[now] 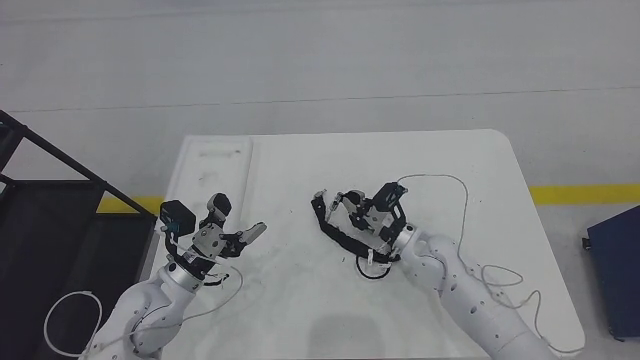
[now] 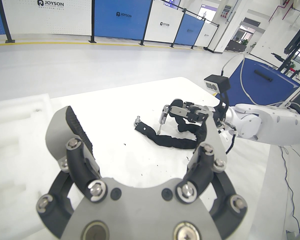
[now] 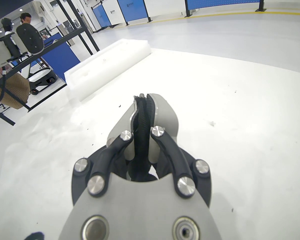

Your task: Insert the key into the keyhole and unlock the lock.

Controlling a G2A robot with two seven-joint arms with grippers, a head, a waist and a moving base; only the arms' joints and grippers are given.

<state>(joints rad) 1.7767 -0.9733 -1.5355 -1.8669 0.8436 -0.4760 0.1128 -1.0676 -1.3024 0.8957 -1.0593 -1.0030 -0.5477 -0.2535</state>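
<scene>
Closest to us, our left gripper hangs wide open and holds nothing. Next up, the floppy fabric-sleeved cable lock lies on the table; we'd pin its stiff metal end. Beyond that, our right gripper is pinched tight on the lock's black fabric sleeve. Tiny, probably slippery.

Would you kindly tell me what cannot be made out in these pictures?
The keyhole: too small on the lock in the top and left wrist views.
Whether the metal piece at the tip of the right gripper is the key: small in the left wrist view, hidden behind its own fingers in the right wrist view.
</scene>
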